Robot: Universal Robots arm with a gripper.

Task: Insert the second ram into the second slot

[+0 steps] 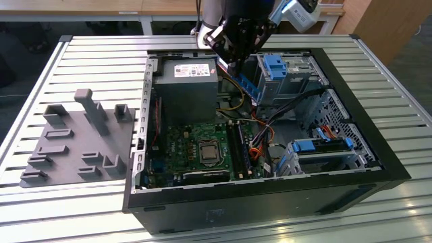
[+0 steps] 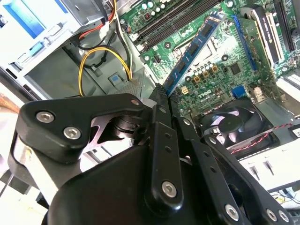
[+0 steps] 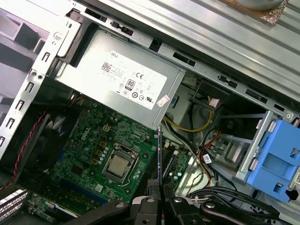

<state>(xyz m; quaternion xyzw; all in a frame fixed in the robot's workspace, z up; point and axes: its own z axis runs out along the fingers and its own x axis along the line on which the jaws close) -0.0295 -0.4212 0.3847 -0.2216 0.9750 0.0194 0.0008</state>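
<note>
**Carrying stage of the insertion.** The gripper (image 1: 234, 59) hangs over the far part of the open computer case (image 1: 270, 183). Its fingers are pinched nearly together on one end of the second ram (image 1: 250, 87). The stick slopes down from them in the air, just to the exterior view's right of the power supply (image 1: 185, 91).

We judge the stick not yet seated: the memory slots (image 1: 241, 149) lie nearer, on the right side of the motherboard (image 1: 192, 147), well apart from it. Seating calls for the stick's long edge to stand in line with the second slot and square above it. Whether the first slot is filled, we cannot tell.

The case also holds blue drive-bay clips (image 1: 275, 68) and loose cables (image 1: 270, 114). At the exterior view's left a grey fixture tray (image 1: 74, 144) lies on the table (image 1: 101, 50).
</note>
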